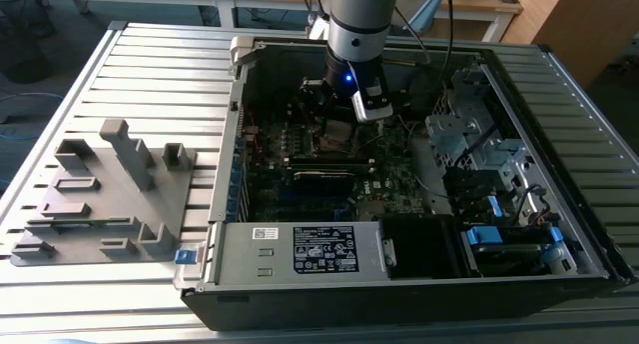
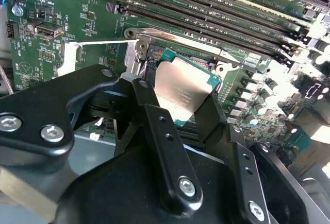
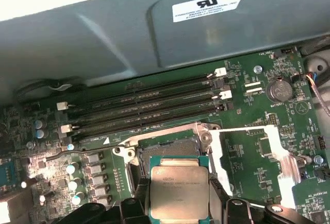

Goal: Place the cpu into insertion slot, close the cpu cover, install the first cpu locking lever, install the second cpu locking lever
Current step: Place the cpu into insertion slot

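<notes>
Second wrist view: jaws grip the cpu (image 2: 183, 92), tilted over the open insertion slot (image 2: 150, 59) on the motherboard (image 2: 46, 59).

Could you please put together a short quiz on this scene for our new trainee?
1. True or false: the gripper is shut on the cpu.
2. Where is the cpu? A) lying on the grey fixture; B) held at the insertion slot; C) resting on the power supply.
3. Fill in: in the exterior view, the arm reaches into an open computer ____.
Key: 1 true; 2 B; 3 case.
</notes>
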`<state>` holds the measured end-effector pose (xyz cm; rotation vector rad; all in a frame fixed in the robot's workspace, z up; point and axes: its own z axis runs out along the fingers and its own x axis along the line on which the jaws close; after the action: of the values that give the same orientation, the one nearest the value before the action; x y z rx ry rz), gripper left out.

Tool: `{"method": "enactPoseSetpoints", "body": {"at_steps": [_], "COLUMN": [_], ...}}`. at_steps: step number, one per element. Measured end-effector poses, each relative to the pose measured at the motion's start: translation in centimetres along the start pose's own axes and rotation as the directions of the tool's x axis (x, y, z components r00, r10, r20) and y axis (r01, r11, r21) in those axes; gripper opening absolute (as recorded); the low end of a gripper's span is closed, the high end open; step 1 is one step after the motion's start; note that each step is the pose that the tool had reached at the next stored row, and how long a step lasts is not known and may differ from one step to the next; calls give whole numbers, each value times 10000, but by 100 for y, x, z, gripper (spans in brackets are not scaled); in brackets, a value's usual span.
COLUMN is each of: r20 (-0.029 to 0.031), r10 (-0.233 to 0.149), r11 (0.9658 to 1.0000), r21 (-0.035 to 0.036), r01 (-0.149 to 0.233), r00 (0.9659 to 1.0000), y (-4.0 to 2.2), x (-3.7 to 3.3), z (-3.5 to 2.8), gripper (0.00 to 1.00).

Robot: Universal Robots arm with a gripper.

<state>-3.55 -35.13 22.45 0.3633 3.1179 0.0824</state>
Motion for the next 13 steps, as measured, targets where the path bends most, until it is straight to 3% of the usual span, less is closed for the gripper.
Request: {"method": "enactPoseSetpoints", "body": {"at_steps": [4,7,10,13], "r20": [3,23,52,79], "r10": [30,425,978,1511], "r11": [10000,9991,9952,9885], "r21": [-4,-6,-10,-15], "r01": [-30,-425,-978,-1511], "r00": [10000,9991,9952,9885], "y": [0,0,0,-1], "x": [0,0,0,0], "z": [1,7,12,17], "gripper": [54,54,54,54]}}
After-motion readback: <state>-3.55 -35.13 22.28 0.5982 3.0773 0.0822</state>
